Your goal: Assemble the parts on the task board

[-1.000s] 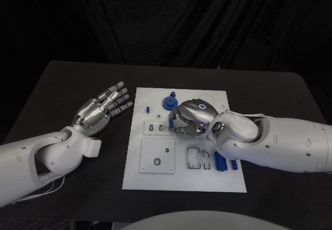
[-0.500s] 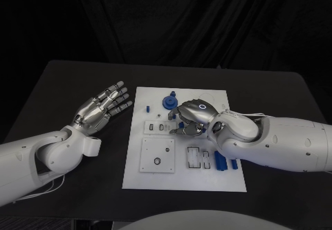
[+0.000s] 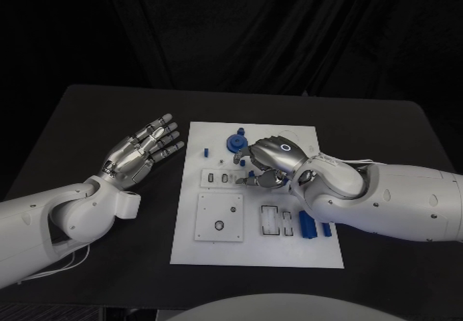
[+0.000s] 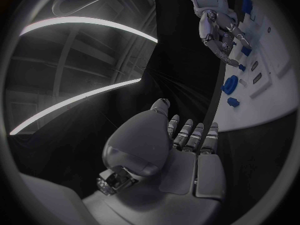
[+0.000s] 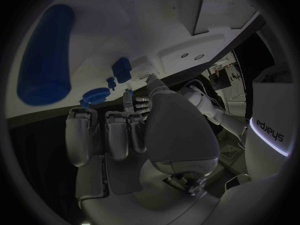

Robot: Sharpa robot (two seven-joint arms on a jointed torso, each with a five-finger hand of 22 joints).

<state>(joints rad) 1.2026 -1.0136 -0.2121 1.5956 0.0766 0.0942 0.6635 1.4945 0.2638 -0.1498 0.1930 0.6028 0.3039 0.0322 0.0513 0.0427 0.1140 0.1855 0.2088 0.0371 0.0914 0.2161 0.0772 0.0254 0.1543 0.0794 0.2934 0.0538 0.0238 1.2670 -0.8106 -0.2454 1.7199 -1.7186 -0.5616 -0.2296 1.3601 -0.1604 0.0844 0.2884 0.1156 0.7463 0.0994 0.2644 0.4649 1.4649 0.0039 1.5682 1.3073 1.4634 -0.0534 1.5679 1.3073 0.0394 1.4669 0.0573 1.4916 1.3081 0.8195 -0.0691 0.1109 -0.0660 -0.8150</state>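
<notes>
Hovering palm-up above the black tabletop, the left hand is just beside the white board, fingers spread apart and holding nothing. Right hand: hovers over the upper middle of the board, fingers curled downward; a small blue piece sits at its fingertips, though whether it is pinched cannot be told. Blue round knob: stands on the board just beyond the right hand, toward the left hand. Small blue peg: on the board edge nearest the left hand. Blue bars: lying on the board beneath the right forearm, beside two slotted recesses.
</notes>
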